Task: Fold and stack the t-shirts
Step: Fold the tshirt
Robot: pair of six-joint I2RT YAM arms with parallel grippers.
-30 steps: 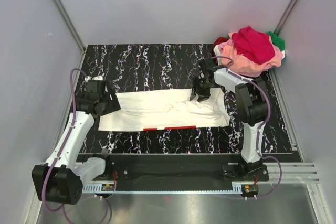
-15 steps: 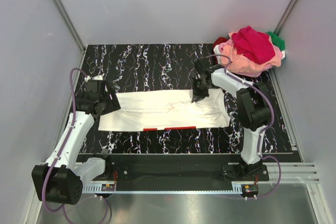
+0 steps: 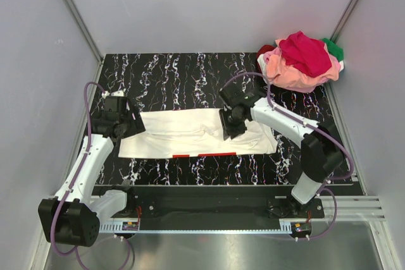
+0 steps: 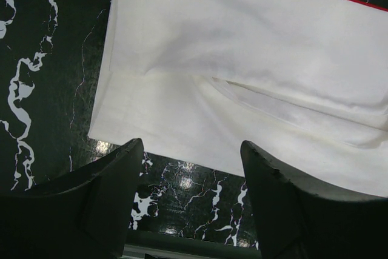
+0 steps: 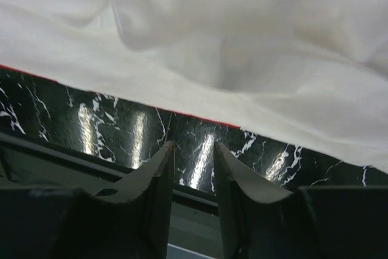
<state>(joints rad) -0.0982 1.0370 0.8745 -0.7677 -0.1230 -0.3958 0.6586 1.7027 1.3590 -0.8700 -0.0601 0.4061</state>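
The white shirt is lying on the counter, its edge just ahead of both jaws. The left jaws are standing wide, the right jaws narrow, both holding nothing. Pinching the edge squarely should be preventing bunching.

White t-shirt, trimmed with a thin red stripe, on a black bench veined in white marbling; heaped t-shirts show pink, magenta, dark red and green.

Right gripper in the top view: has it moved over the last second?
Yes. The right gripper has shifted left and toward the near edge over the white t-shirt, away from the pile of shirts in the far right corner.
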